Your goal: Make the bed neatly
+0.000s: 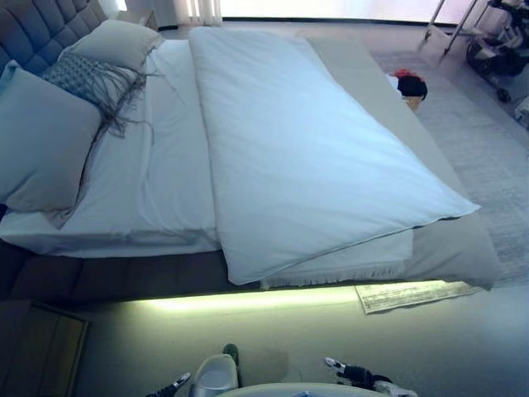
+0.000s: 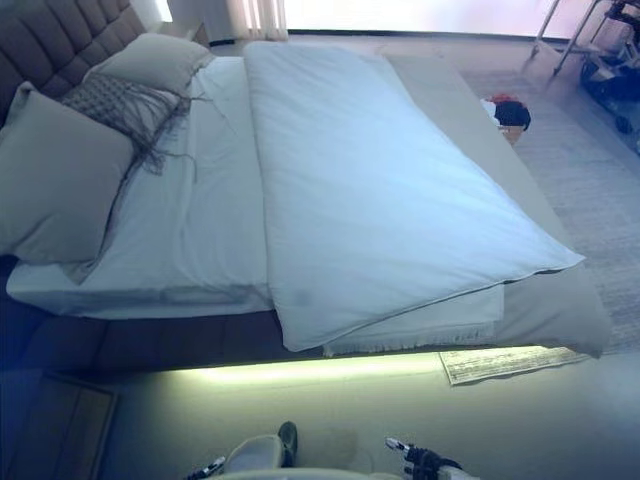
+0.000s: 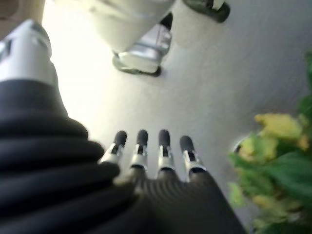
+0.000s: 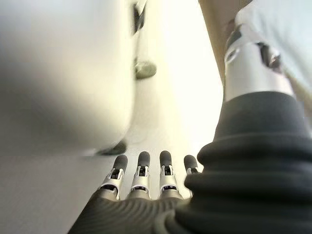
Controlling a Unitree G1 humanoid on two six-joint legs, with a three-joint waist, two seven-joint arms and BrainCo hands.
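The bed has a white duvet point(image 1: 306, 149) lying askew over a white sheet point(image 1: 165, 165). One duvet corner point(image 1: 248, 269) hangs over the near side, another point(image 1: 459, 207) points toward the foot. A grey cover point(image 1: 463, 248) shows under it at the foot end. A large grey pillow point(image 1: 41, 141), a fringed cushion point(image 1: 83, 78) and a second pillow point(image 1: 116, 41) lie by the tufted headboard point(image 1: 33, 29). My left hand point(image 3: 161, 161) and right hand point(image 4: 141, 178) hang over the floor, away from the bed, fingers straight and empty.
A wooden nightstand point(image 1: 41, 347) stands near left. A patterned rug's edge lies on the floor by the lit bed base. A red and black item point(image 1: 409, 83) and a rug point(image 1: 496, 149) lie beyond the bed. A plant point(image 3: 278, 165) is beside my left hand.
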